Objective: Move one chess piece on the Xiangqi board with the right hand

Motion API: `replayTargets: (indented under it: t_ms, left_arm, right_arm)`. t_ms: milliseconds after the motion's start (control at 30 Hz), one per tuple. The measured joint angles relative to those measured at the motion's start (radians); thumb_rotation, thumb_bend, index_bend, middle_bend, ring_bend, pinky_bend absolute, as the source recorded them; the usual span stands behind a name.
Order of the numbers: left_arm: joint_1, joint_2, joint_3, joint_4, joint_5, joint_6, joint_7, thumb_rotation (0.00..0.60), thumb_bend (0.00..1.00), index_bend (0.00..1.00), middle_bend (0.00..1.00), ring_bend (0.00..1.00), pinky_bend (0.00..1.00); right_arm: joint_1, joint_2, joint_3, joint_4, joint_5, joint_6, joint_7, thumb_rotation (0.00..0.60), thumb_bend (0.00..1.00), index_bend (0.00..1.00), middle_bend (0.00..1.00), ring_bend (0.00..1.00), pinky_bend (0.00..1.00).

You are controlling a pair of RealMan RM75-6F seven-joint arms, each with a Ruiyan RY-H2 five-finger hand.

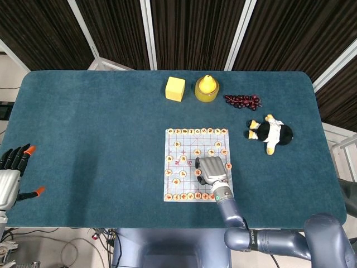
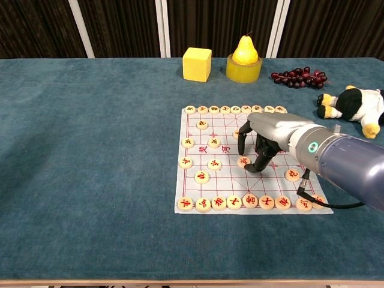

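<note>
While the left hand rests with fingers spread at the table's near left edge, the right hand arches over the Xiangqi board, fingertips touching one chess piece mid-board; whether it is pinched cannot be told. Broad bare cloth lies left of the board. One yellow cube, one pear, one grape bunch and one plush toy stand beyond.

Xiangqi board flat on table, round chess piece mid-board
</note>
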Motion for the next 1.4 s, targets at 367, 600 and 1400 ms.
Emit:
replayTargets:
  t_ms: [367, 600, 1400]
  left_arm:
    - [-0.001, 0.002, 0.0, -0.001, -0.001, -0.001, -0.004, 0.6, 0.0, 0.0, 0.0, 0.0, 0.0]
    - [-0.001, 0.003, 0.0, -0.002, -0.002, -0.001, -0.007, 0.6, 0.0, 0.0, 0.0, 0.0, 0.0]
    - [-0.003, -0.001, -0.004, -0.007, -0.02, -0.01, 0.007, 0.6, 0.0, 0.0, 0.0, 0.0, 0.0]
  right_arm:
    - [-0.006, -0.018, 0.005, 0.026, -0.002, -0.005, 0.003, 0.6, 0.39, 0.49, 1.0, 1.0, 1.0]
    - [-0.011, -0.028, 0.011, 0.038, -0.008, -0.007, 0.012, 0.6, 0.39, 0.57, 1.0, 1.0, 1.0]
    - [0.012, -0.003, 0.082, 0.044, 0.009, -0.014, 0.005, 0.6, 0.39, 0.57, 1.0, 1.0, 1.0]
